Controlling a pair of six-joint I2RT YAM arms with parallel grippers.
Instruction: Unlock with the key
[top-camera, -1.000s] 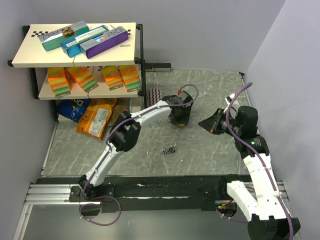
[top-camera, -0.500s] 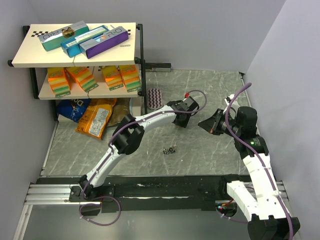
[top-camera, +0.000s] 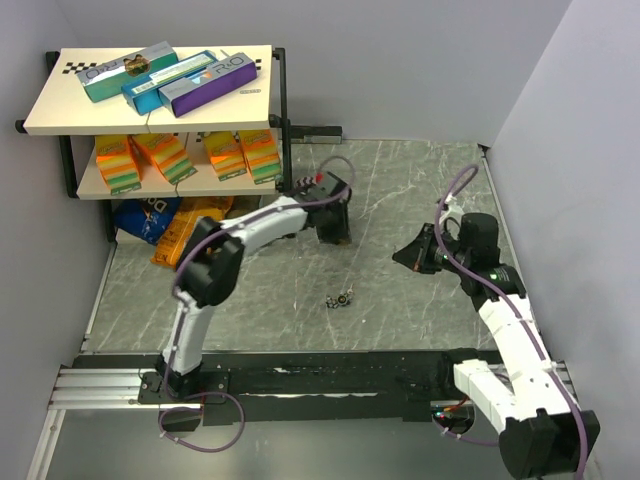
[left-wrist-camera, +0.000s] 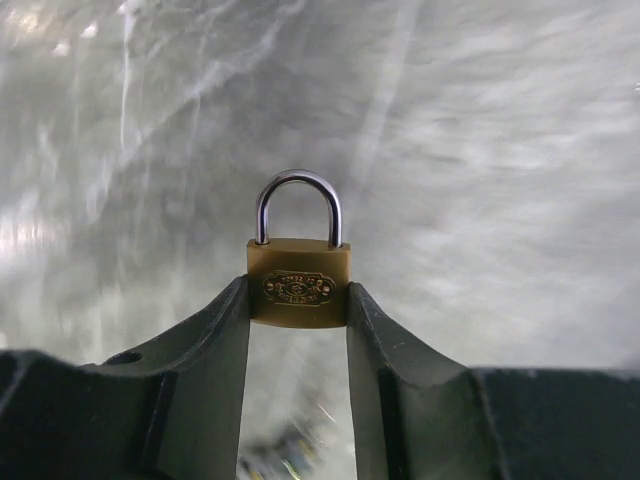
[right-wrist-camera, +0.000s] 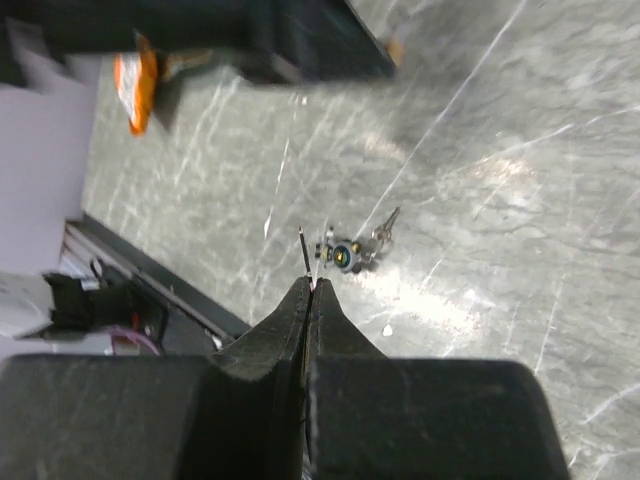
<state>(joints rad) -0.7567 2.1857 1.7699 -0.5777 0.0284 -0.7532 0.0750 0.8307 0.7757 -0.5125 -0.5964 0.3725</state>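
My left gripper (left-wrist-camera: 298, 302) pinches a brass padlock (left-wrist-camera: 298, 286) by its sides, shackle toward twelve o'clock, over blurred grey table (left-wrist-camera: 500, 150).

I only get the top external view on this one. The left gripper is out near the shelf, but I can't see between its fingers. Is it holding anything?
Observer: Yes. The left wrist view shows the left gripper clamped on a small brass padlock, one finger on each side of its body.
Operator: Does it look open or closed?
Observer: Closed, as far as I can see: both legs of the shackle run down into the body.
Operator: And the other arm?
Observer: The right wrist view shows the right gripper shut, with a thin dark sliver sticking out at the tips. I cannot tell what that is.
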